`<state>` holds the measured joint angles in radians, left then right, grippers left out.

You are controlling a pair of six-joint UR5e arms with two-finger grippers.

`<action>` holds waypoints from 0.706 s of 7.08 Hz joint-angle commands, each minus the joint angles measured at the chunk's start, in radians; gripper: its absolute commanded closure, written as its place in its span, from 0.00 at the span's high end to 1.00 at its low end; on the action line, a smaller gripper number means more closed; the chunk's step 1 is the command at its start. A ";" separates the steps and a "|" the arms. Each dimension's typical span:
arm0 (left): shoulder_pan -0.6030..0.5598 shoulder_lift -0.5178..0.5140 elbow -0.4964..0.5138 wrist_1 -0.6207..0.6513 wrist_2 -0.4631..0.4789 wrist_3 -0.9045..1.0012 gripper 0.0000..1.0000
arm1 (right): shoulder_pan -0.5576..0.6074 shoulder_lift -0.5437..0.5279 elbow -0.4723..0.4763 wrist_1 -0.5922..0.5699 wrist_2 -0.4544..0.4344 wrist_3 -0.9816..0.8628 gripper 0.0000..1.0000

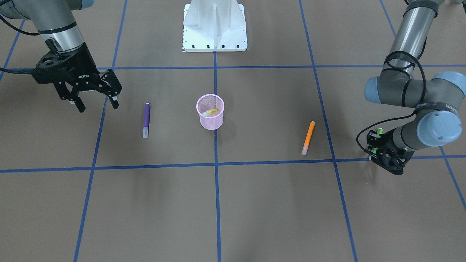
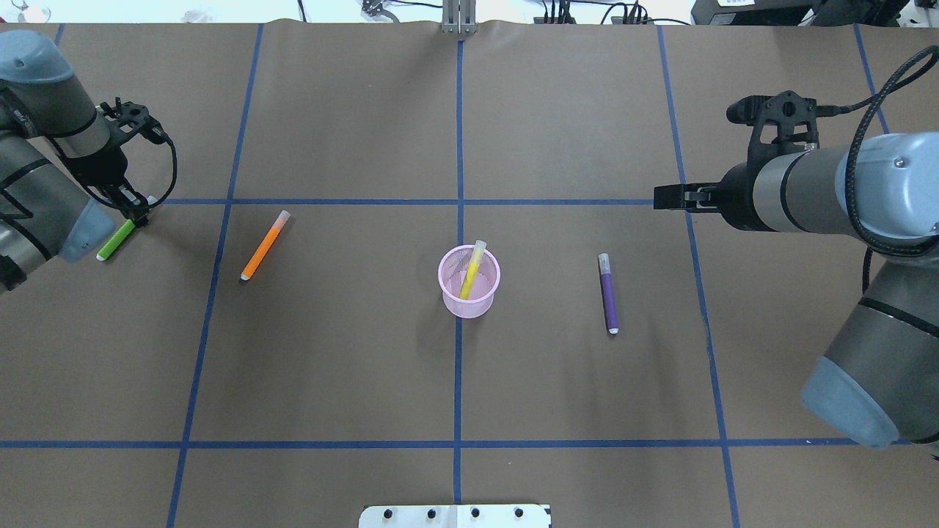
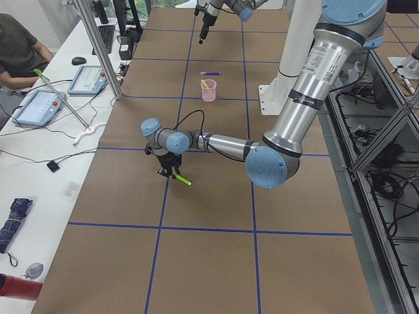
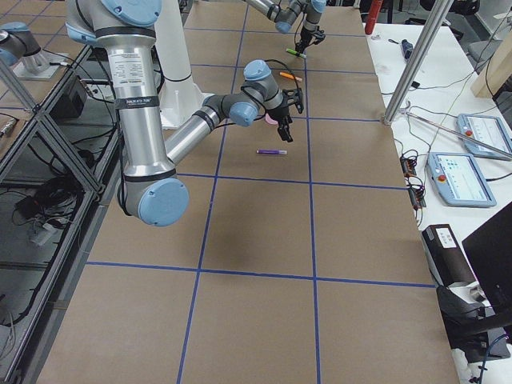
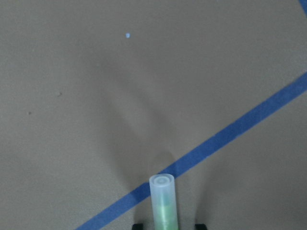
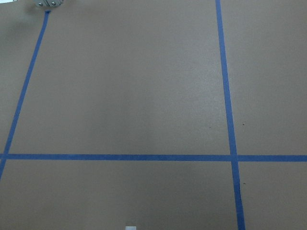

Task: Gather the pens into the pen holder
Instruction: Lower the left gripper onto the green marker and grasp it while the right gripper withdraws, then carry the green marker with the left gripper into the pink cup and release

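My left gripper (image 2: 136, 214) is closing on the green pen (image 2: 116, 240) at the table's far left, low over the paper. The left wrist view shows the pen's pale cap (image 5: 163, 199) between the fingers over a blue tape line. The orange pen (image 2: 264, 245) lies just right of it. The pink mesh pen holder (image 2: 469, 304) stands upright at the centre with a yellow pen (image 2: 472, 270) leaning inside. The purple pen (image 2: 608, 293) lies right of the holder. My right gripper (image 1: 96, 103) is open and empty, raised beyond the purple pen (image 1: 146, 120).
The white robot base (image 1: 214, 25) stands at the table's near edge. Blue tape lines (image 2: 459, 367) divide the brown paper into squares. An operator and tablets sit along the far side in the exterior left view (image 3: 16, 46).
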<state>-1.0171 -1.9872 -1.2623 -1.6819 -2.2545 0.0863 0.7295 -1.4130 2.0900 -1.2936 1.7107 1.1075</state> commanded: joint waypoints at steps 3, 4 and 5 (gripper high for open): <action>-0.015 -0.030 -0.194 0.126 -0.010 -0.029 0.00 | 0.045 -0.001 0.016 -0.001 0.038 0.000 1.00; -0.008 -0.044 -0.294 0.114 0.001 -0.140 0.00 | 0.054 -0.003 0.015 -0.001 0.047 -0.011 1.00; 0.020 -0.132 -0.342 0.116 -0.007 -0.290 0.00 | 0.062 -0.012 0.013 -0.001 0.049 -0.020 1.00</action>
<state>-1.0202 -2.0441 -1.5191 -1.5714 -2.2584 -0.0490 0.7793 -1.4175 2.1048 -1.2946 1.7514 1.0983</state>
